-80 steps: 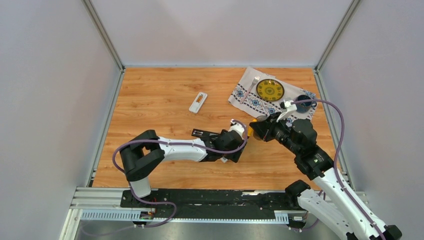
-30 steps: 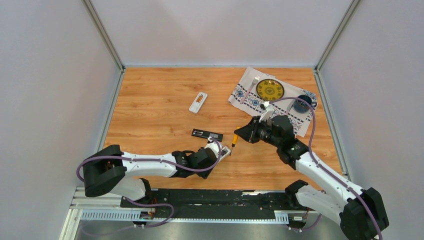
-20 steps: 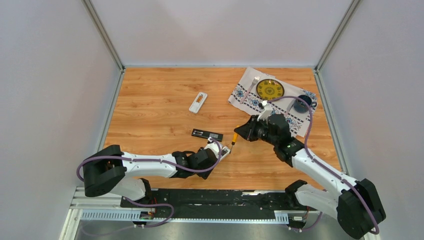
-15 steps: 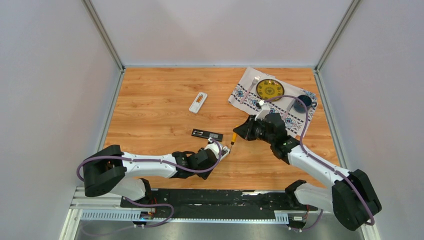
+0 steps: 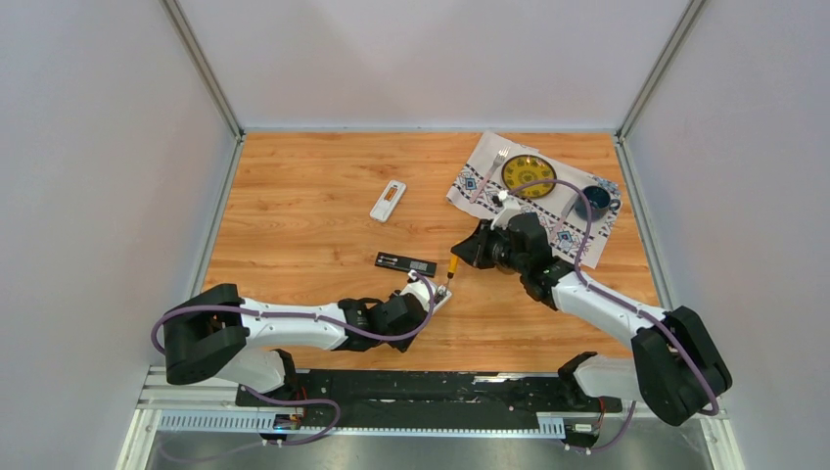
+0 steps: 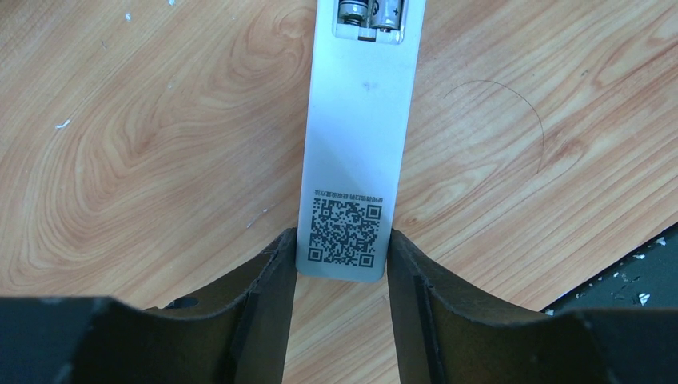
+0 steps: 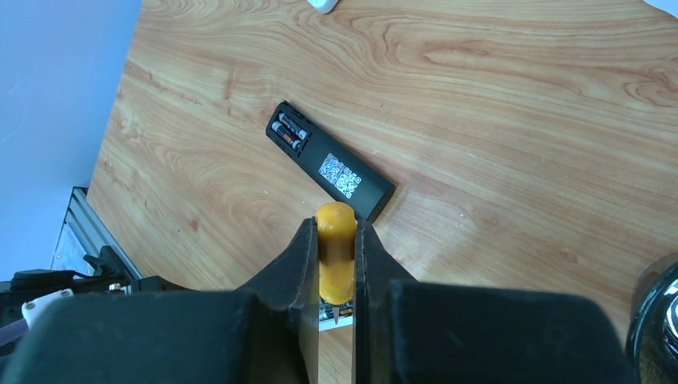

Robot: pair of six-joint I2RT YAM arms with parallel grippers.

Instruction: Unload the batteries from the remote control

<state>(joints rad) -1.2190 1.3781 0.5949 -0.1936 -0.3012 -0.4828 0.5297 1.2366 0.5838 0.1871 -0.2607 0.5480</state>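
Left end effector, low by the middle of the counter's near edge, stands about half open, its jaws pressed against both long sides of a silver remote control. That remote's uncovered bay at the far end shows two batteries. Right end effector is clamped tight on a yellow-handled screwdriver, tip pointing down close to that bay, and just beyond lies a black remote control with more batteries in its open bay.
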